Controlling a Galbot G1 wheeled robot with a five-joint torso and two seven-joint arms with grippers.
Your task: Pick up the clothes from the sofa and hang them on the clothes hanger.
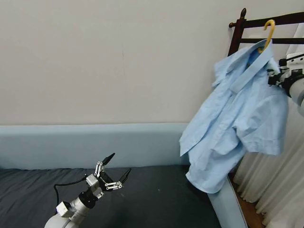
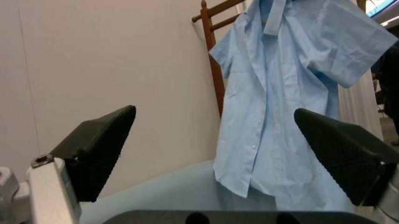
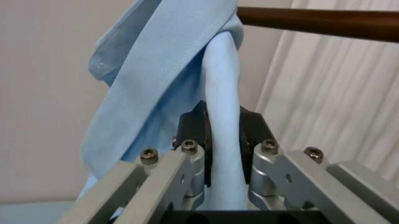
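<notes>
1. Light blue short-sleeved cotton shirt (image 1: 237, 118): hung from a yellow curved hanger hook (image 1: 270, 29) at the dark wooden rack rail (image 1: 285, 20), just above the right end effector (image 1: 275, 75).
2. Right end effector: clenched on 1 shirt fold beside the collar.
3. Left end effector (image 1: 118, 166): released, fingers spread, parked low over the dark grey sofa seat (image 1: 156, 199); shirt well apart, up and ahead.

Handling: the hook should be confirmed seated before release; the fold should be freed slowly, then a straight withdrawal made so no fabric is dragged.

Dark sofa seat (image 1: 161, 199), wooden rack (image 1: 236, 38) beside, blue shirt (image 1: 237, 118) hanging
</notes>
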